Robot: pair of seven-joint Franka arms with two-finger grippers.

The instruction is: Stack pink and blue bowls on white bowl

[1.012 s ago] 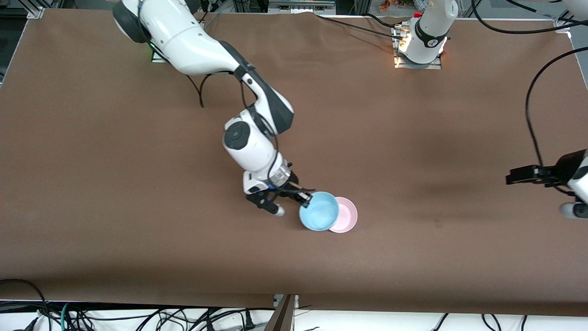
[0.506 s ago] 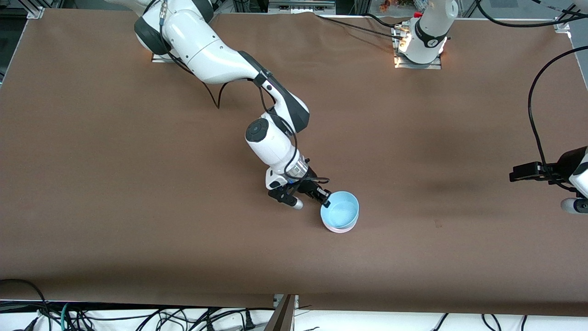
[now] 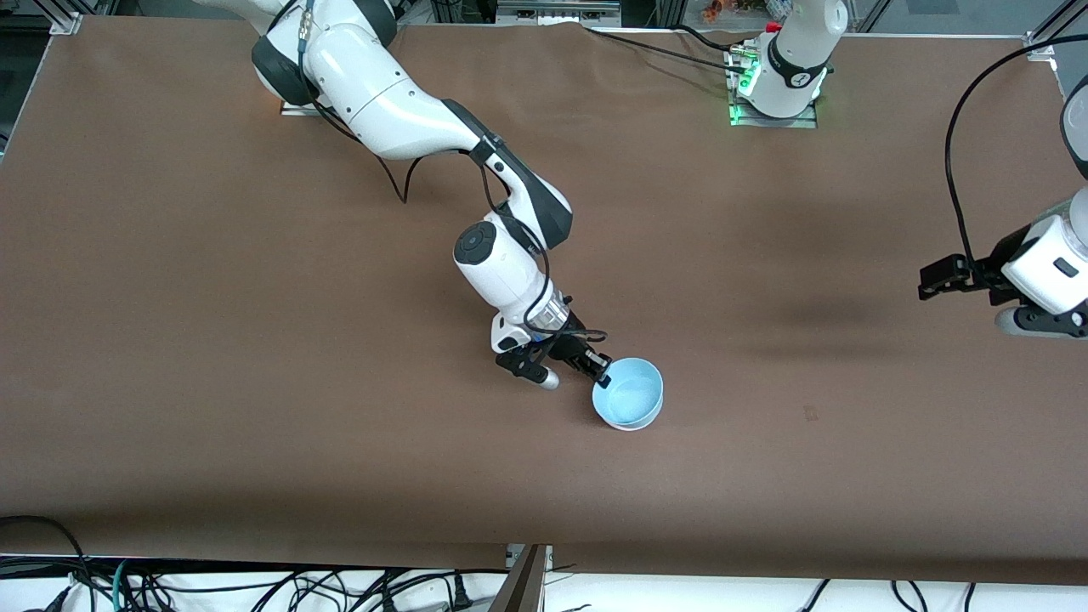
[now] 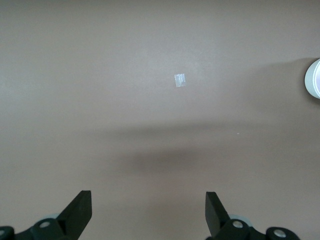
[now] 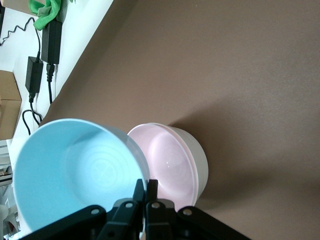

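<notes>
R gripper [image 3: 600,371] fingers pinch blue bowl [image 3: 630,400] rim over pink bowl [image 5: 172,162]; center, lower gently. L gripper [image 4: 148,212] wide, waits.

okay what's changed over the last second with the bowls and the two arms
The right hand, shut on the blue bowl's rim, carried it from beside the pink bowl toward the left arm's end of the table until it came over the pink bowl, then lowered it slightly. The left hand, open, moved over the table at its own end. The pink bowl, nested in the white bowl, stayed put.
</notes>
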